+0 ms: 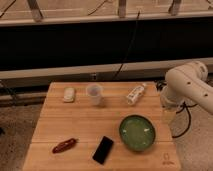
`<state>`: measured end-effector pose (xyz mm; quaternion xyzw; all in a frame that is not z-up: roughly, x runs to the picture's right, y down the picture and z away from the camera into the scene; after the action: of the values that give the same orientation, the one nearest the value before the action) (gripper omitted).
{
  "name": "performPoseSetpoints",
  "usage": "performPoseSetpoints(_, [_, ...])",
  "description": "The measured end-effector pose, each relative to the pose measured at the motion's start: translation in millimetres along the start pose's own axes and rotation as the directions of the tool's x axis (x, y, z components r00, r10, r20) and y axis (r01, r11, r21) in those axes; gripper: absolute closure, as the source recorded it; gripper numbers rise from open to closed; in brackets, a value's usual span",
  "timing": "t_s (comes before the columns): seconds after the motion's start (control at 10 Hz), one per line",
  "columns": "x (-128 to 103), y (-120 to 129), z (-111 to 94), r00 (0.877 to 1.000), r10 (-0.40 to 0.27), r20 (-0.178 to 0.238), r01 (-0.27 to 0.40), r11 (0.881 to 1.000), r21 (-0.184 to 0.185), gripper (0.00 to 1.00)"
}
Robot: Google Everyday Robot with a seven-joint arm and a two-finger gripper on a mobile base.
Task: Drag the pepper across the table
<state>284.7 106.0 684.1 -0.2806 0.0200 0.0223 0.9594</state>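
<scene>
Camera view looks down on a light wooden plank table (80, 120) with a round green bowl (137, 133) toward its front right. The small slender red-brown chili pepper (65, 145) lies flat on the table well to the left of that bowl, near the front edge and touching nothing. A flat black rectangular phone (103, 149) lies between the pepper and the bowl, just beside the bowl's left rim. Behind the bowl, a white bottle (135, 93) lies on its side. A clear plastic cup (94, 94) stands upright behind and left of the bowl, and a small pale rounded object (69, 94) sits further left. The white robot arm (192, 87) reaches in to the bowl's right. Its gripper (168, 111) hangs down beside the bowl's far right, at the table's edge, fingers apart and holding nothing, well away from the pepper.
</scene>
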Motion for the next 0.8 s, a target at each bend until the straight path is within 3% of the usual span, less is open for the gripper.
performPoseSetpoints(0.6, [0.0,0.0,0.0,1.0,0.0,0.0,0.0,1.0,0.0,0.2])
performPoseSetpoints(0.8, [-6.4,1.0,0.0,0.999,-0.031,-0.013,0.031,1.0,0.003,0.2])
